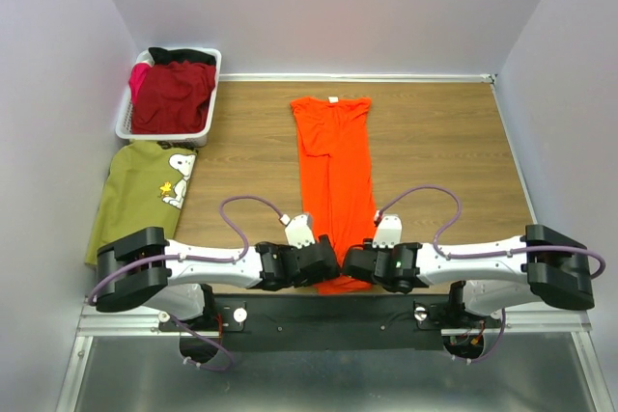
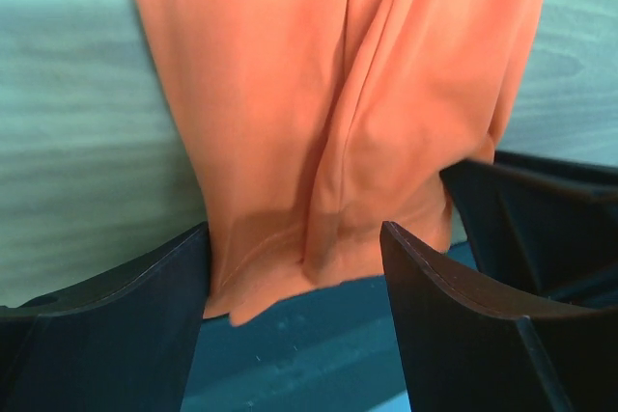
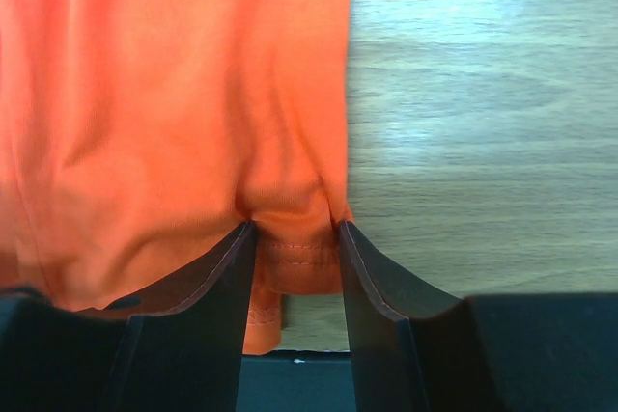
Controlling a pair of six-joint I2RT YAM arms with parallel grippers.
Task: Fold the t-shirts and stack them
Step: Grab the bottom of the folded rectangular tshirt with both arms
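Note:
A bright orange t-shirt [image 1: 333, 161] lies folded into a long narrow strip down the middle of the wooden table [image 1: 444, 142], collar at the far end. My left gripper [image 1: 331, 260] is open at the near hem, and in the left wrist view [image 2: 294, 229] its jaws straddle the orange cloth [image 2: 328, 94]. My right gripper [image 1: 351, 262] is at the hem's right corner. In the right wrist view [image 3: 295, 226] its jaws stand narrow, with the stitched hem [image 3: 290, 248] bunched between them. A dark red t-shirt [image 1: 174, 94] lies in the basket. An olive green t-shirt [image 1: 135, 190] with a cartoon dog lies at the left.
A white slatted basket [image 1: 124, 123] stands at the far left corner, holding the dark red shirt plus pink and black cloth. Walls close the table at the back and both sides. The black arm mount runs along the near edge.

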